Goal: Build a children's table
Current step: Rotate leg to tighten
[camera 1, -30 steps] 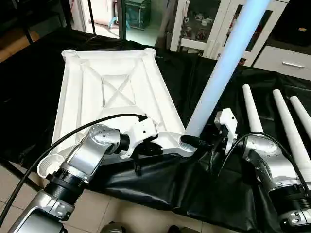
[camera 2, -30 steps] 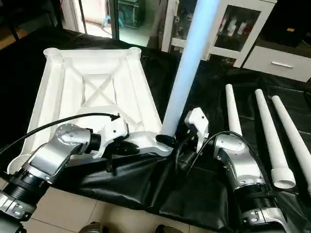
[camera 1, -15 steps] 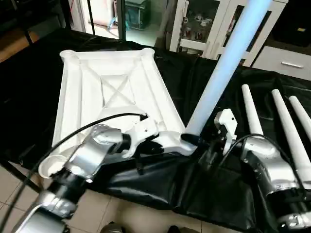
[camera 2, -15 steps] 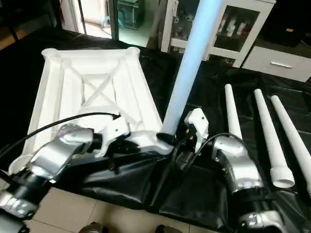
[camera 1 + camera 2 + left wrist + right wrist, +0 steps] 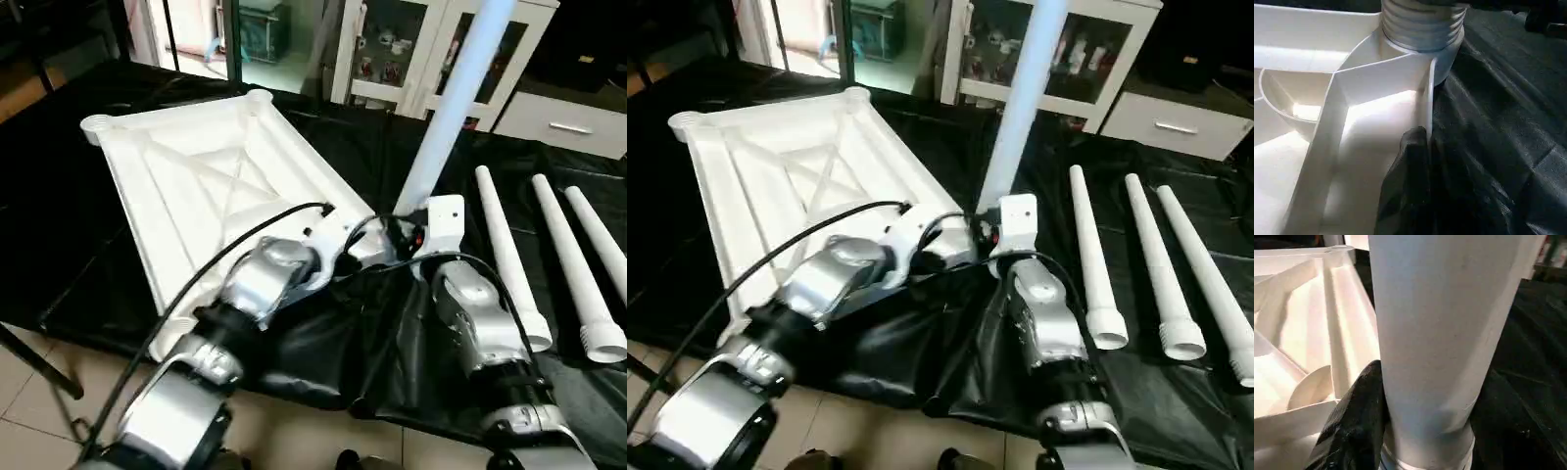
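right gripper [image 5: 404,235] clamped round the upright leg [image 5: 446,108]
my left gripper [image 5: 345,257] pinches the tabletop [image 5: 211,186] rim by the corner socket; three legs [image 5: 549,259] lie alongside.

A black-sheeted work table [image 5: 78,245] before white glass-door cabinets [image 5: 392,44]

The dark sheet [image 5: 1176,411] lies creased and bunched along the table's near edge, above a pale tiled floor [image 5: 39,411]. Small items stand on the cabinet shelves behind the glass; a white drawer unit [image 5: 568,125] with a metal handle stands beside them, and a bright doorway [image 5: 196,29] opens nearby.
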